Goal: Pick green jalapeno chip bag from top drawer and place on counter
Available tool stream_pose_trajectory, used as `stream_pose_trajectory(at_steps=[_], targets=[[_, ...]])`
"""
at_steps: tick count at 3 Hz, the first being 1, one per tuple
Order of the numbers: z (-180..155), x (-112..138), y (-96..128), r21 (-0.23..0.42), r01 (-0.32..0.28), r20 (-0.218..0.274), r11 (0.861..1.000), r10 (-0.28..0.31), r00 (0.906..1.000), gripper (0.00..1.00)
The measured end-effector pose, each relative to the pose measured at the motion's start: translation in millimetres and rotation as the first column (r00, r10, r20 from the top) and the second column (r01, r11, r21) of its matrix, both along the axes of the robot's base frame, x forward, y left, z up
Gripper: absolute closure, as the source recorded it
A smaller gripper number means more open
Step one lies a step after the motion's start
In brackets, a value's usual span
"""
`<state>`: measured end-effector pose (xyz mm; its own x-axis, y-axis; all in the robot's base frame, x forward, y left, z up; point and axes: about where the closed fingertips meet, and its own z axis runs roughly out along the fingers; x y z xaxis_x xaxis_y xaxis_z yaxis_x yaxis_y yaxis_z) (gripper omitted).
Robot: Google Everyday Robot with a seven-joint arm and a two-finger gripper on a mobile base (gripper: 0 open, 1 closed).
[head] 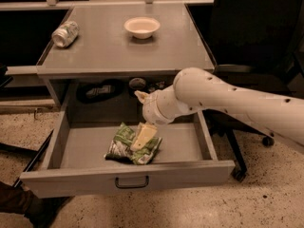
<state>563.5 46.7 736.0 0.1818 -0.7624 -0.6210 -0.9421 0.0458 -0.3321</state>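
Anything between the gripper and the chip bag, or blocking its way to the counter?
Nothing visible. The gripper is at the green jalapeno chip bag in the open top drawer; the can and bowl lie far back on the counter.

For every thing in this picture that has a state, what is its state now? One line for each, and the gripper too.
top drawer: open, pulled far out.
green jalapeno chip bag: crumpled, lying on the drawer floor.
gripper: lowered into the drawer, over the bag.
counter: bears the can and the bowl.
can: lying on its side, back left of the counter.
bowl: upright, nothing seen inside.
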Motion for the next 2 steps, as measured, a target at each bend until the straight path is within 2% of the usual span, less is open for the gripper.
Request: stream_pose_trajectory(at_steps=[1,2], targets=[[-32.4,12.6,6.1,0.023,0.032,0.005,0.999,-0.032,0.9995,0.0],[-67.9,18.8,11.5,0.077,0.087,-0.021,0.993,-0.086,0.9961,0.0]])
